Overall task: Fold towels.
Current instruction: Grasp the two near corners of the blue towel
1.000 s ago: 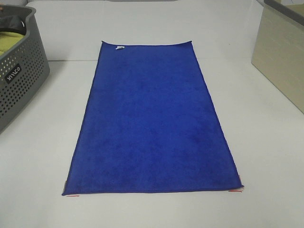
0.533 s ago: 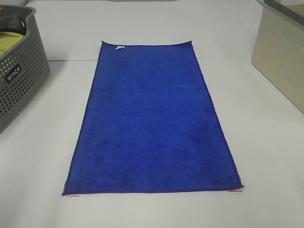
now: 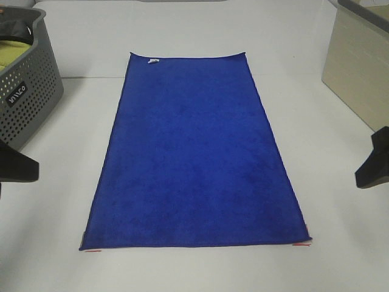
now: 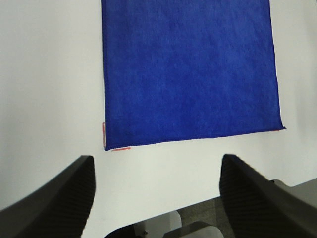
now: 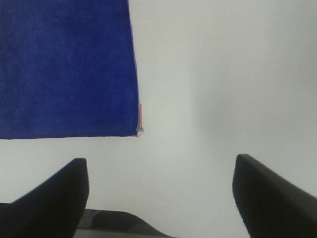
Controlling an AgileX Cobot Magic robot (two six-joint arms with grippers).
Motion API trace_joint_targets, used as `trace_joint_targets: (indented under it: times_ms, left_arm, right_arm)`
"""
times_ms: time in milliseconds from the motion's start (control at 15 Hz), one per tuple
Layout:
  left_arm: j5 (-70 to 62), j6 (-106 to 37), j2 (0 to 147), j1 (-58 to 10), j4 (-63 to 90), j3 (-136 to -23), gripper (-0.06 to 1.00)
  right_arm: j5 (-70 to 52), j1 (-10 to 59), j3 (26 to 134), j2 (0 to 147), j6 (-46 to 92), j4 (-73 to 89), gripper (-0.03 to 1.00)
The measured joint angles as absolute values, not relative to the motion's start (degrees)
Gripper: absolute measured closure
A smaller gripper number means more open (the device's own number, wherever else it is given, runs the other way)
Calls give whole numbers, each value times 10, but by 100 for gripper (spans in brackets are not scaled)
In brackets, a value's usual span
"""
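The towel (image 3: pixel 194 158) runs lengthwise away, its near corners flanked by the left end effector (image 4: pixel 156 158) and right end effector (image 5: pixel 159 158), both spread apart.

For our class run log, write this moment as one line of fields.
stage: pre-grasp | blue towel: flat, unfolded | left gripper: open, empty | right gripper: open, empty

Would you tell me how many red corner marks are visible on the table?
2: the left red mark sits at the blue towel's near left corner, the right red mark at its near right corner. Any at the far corners may be hidden.
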State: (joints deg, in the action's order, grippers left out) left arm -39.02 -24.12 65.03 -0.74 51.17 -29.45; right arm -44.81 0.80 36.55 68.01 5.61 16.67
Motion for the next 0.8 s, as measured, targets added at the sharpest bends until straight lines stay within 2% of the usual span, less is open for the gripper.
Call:
trace_joint_targets:
  times_ms: [400, 800]
  left_arm:
    - [-384, -464, 858, -7, 702, -295, 27]
    - [-341, -604, 976, -7, 800, -296, 27]
  right_arm:
    - [-408, 8, 372, 830, 200, 329, 21]
    - [-328, 8, 374, 934, 289, 390, 21]
